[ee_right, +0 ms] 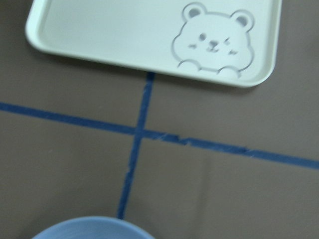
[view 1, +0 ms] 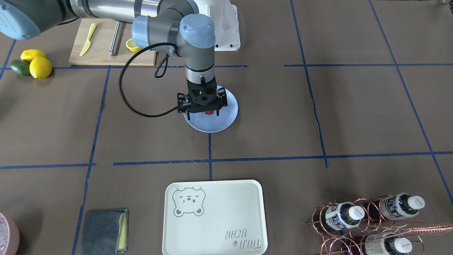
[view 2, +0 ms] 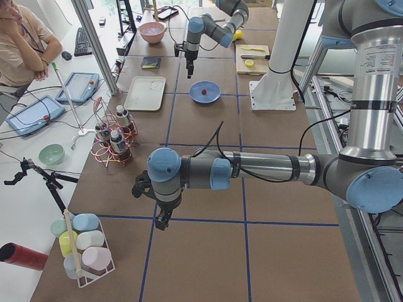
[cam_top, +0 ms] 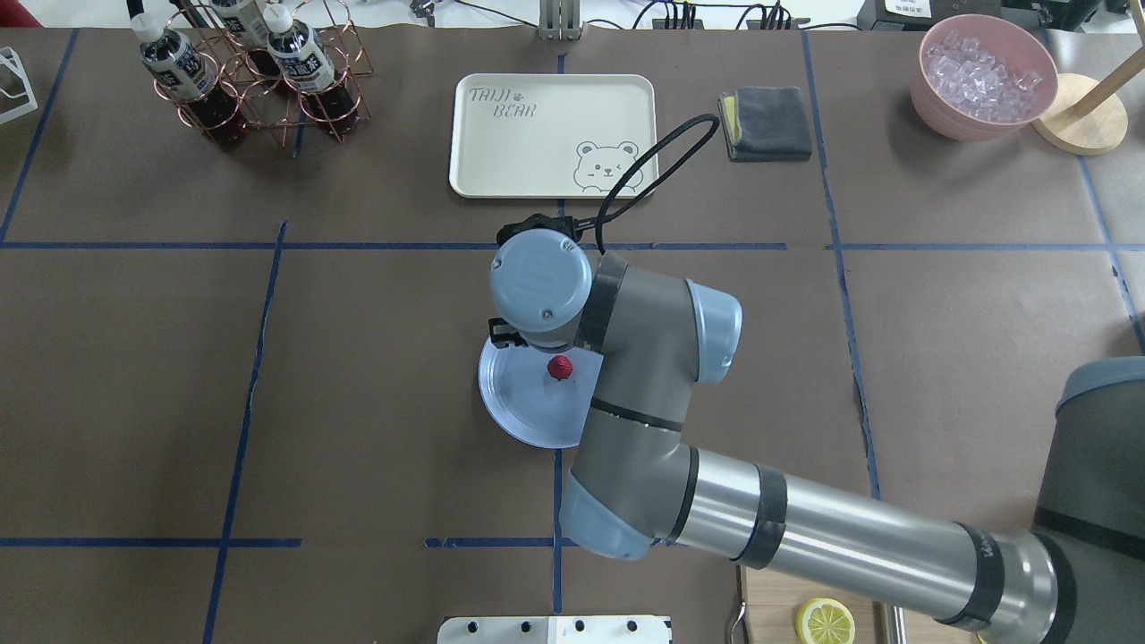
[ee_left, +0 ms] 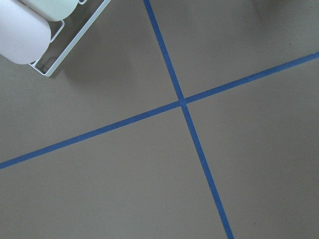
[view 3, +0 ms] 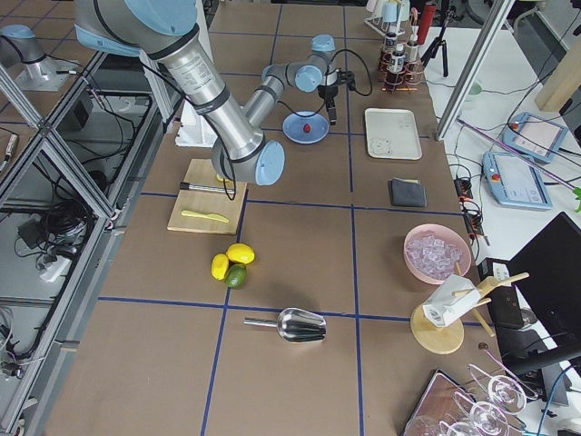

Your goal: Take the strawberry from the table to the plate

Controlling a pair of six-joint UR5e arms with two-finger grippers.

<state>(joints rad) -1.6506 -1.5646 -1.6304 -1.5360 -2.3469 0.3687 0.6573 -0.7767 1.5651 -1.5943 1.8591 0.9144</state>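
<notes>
Strawberry (cam_top: 560, 366) lies on the light blue-grey plate (cam_top: 519, 407), near its middle, a small dark red bumpy lump resting free on the plate's floor. It looks roundish from every view and shows too small to tell a long axis or which way its tip points. The plate sits flat on the table (cam_top: 358, 358), on a blue tape line, with the cream bear-print tray (cam_top: 537, 134) well apart on the far side from the robot.

The right gripper (view 1: 202, 116) hangs just off the plate's tray-side rim, pointing straight down, its two black fingers spread wide with nothing between them; the side views show it raised clear of the berry. Its wrist camera looks past the plate's rim to a tape cross and the tray's bear corner.

The left gripper (view 2: 162, 220) hovers above bare brown paper well away from the plate, near a tape crossing (ee_left: 182, 102); its jaws are wide apart
</notes>
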